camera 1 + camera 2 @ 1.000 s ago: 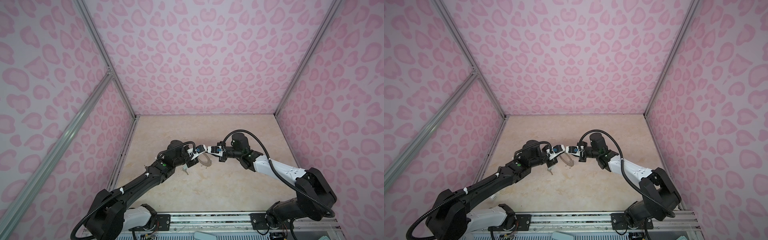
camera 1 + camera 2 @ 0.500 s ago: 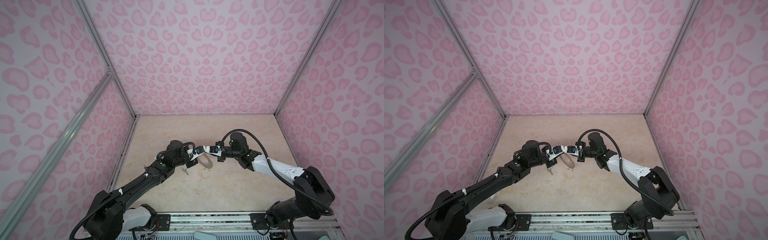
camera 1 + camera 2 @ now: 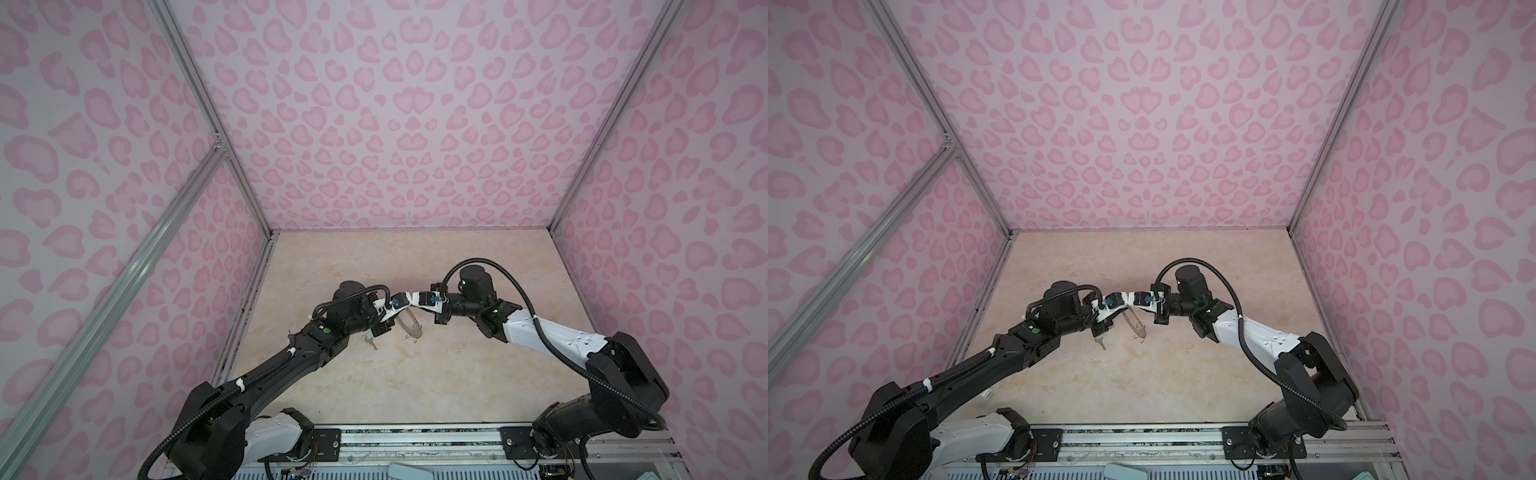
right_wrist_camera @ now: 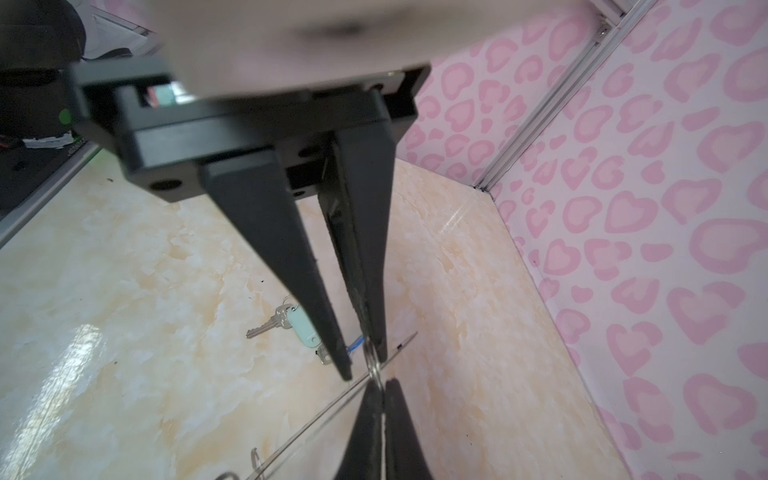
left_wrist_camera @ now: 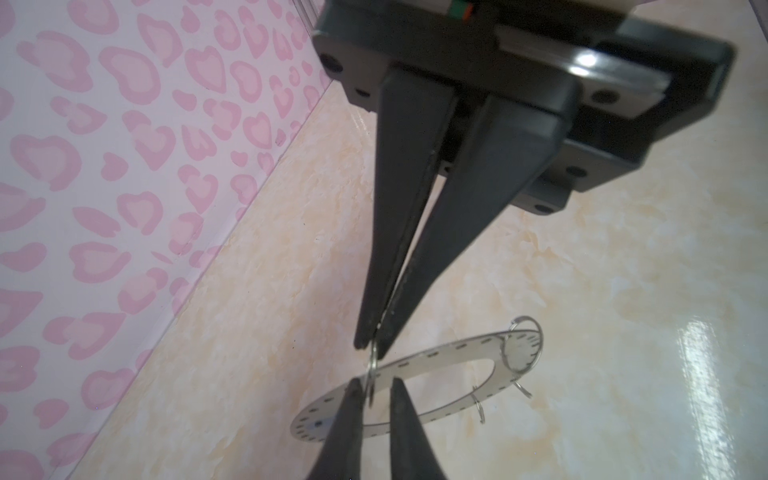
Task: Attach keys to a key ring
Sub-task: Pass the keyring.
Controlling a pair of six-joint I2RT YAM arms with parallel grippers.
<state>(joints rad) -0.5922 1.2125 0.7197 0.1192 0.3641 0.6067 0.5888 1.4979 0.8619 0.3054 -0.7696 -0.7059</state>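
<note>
So the right hand (image 5: 372, 349) is clamping the small loop (image 5: 372, 365) on the key ring (image 5: 457, 353) mid-air, and the left hand (image 5: 375, 380) is hanging released beside it. The keys (image 3: 371, 341) are lying on the counter (image 3: 415, 395) at 8 o'clock, so I'd be holding that pinch steady.

Clearance at mid-table, arms meeting

Left gripper (image 5: 375, 382) and right gripper (image 4: 380, 384) stand tip to tip, blocking any pass between them; key ring (image 5: 457, 352) hangs tilted under the tips, and keys (image 4: 286, 320) lie near the left gripper. The table (image 3: 415, 257) is bare across its far half and between the arms; walls (image 3: 395, 124) shut in three sides
</note>
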